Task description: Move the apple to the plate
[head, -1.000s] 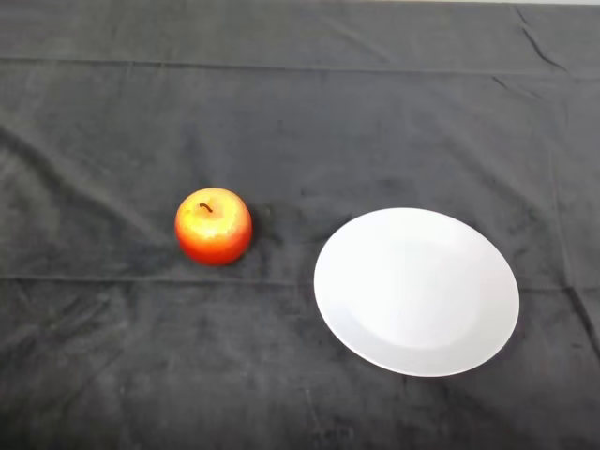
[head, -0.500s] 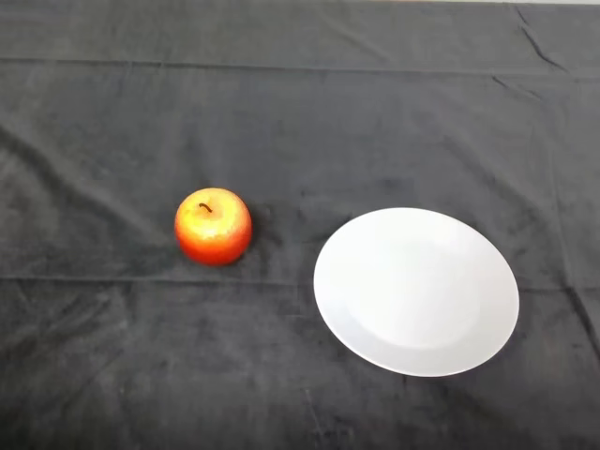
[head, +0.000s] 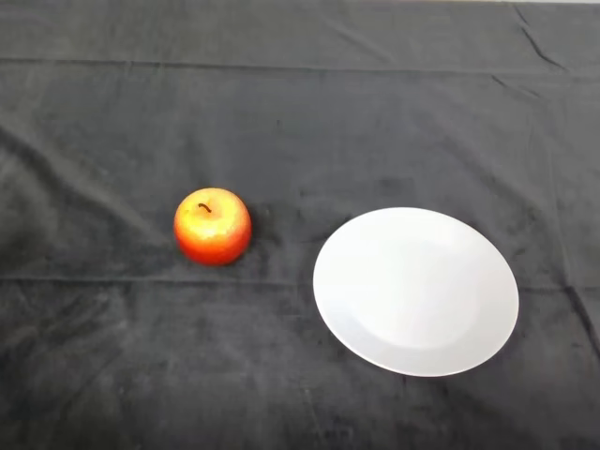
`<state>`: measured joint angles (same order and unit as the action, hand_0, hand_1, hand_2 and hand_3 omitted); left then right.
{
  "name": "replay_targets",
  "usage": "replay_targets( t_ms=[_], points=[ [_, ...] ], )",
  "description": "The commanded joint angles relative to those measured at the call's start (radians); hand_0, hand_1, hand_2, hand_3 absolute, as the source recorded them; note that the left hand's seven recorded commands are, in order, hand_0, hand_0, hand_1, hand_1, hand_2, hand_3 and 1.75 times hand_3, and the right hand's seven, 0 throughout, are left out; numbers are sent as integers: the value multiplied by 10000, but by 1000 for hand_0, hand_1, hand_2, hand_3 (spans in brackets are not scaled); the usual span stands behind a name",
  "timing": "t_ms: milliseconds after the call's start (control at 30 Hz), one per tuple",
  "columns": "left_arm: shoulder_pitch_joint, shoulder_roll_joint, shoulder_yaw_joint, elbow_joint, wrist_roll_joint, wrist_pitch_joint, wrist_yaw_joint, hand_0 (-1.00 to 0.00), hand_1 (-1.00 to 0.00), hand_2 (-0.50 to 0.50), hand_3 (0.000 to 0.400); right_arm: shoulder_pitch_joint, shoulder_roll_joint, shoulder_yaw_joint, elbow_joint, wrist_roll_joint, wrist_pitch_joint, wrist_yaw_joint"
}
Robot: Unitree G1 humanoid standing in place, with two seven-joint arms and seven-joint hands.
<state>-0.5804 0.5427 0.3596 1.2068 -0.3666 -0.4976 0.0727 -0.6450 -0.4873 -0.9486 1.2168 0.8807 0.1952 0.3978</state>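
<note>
- Cloth (head: 112, 375) first: dark, soft and creased, spread over the whole table, with long fold lines running across near the top and again below the middle.
- Moving right, the apple (head: 213, 226) sits on that cloth left of centre, red at the base, yellow-orange on top, short dark stem pointing up.
- It stands upright, alone, nothing touching it.
- A strip of bare cloth separates the apple from the plate (head: 487, 328); the two sit near each other but apart.
- Further right, the plate is white, round, lying flat, slightly nearer the robot than the apple.
- Its surface carries nothing.
- Hand: out of shot entirely, so its fingers cannot be judged.
</note>
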Motion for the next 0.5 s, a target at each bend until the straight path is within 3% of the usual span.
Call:
replay_targets(
  t_ms=[33,500],
  points=[
    [-359,-104,-298,-486,320,-261,-134,0,0,0,0,-143,-181,-36,-31,175,-84,11],
    [-477,-817,-1188,-617,1310,-501,-609,0,0,0,0,-135,-170,-30,-56,173,-82,0]
  ],
)
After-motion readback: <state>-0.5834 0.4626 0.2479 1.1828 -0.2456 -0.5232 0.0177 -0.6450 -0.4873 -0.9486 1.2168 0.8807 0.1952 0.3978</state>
